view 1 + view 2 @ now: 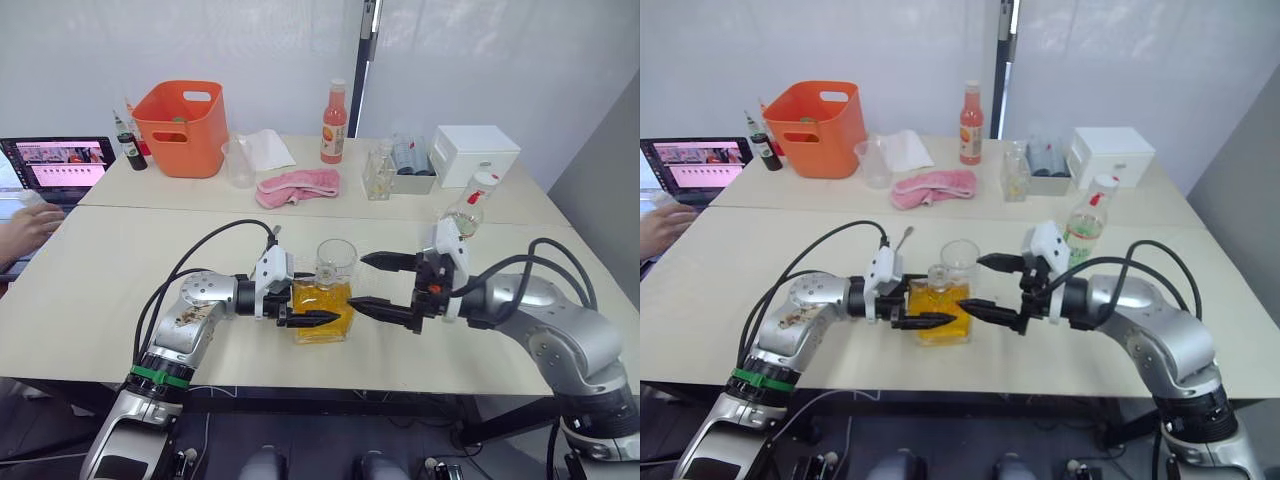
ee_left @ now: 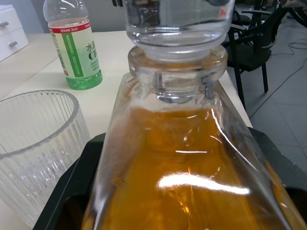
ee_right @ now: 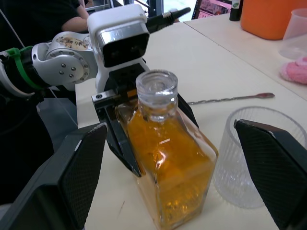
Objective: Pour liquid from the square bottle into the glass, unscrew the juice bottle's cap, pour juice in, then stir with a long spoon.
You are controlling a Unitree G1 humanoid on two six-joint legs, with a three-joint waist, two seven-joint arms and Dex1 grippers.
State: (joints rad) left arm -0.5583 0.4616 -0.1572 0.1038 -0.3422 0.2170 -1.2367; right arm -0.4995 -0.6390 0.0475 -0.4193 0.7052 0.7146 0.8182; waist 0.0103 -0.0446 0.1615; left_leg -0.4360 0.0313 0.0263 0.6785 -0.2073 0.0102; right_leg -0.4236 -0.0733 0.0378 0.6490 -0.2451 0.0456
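Right wrist view: we see the square bottle [image 3: 169, 160] upright on the table [image 3: 225, 62], its round stopper [image 3: 157, 88] in place and the liquid [image 3: 175, 167] filling most of the body.
Left gripper [image 1: 300, 305]: our left jaws flank the bottle's body and seem closed against its sides; we judge this a hold.
Right gripper [image 1: 375, 285]: our right jaws stand wide apart and carry nothing, pointing at the bottle from its other side.
Key relation: the bottle's long axis is vertical, and the stopper sits at about the level of our upper right finger, so the right arm looks the one placed to lift it out.
Glass [image 1: 336, 264]: empty, just behind the bottle, near but seemingly not touching.
Juice bottle [image 1: 1086, 222]: upright behind our right arm, its cap [image 1: 1103, 185] on.
Long spoon [image 3: 232, 99]: lying flat on the table behind the bottle, untouched.
Stage, as we judge it: the first pour has not begun, since the stopper blocks the neck.
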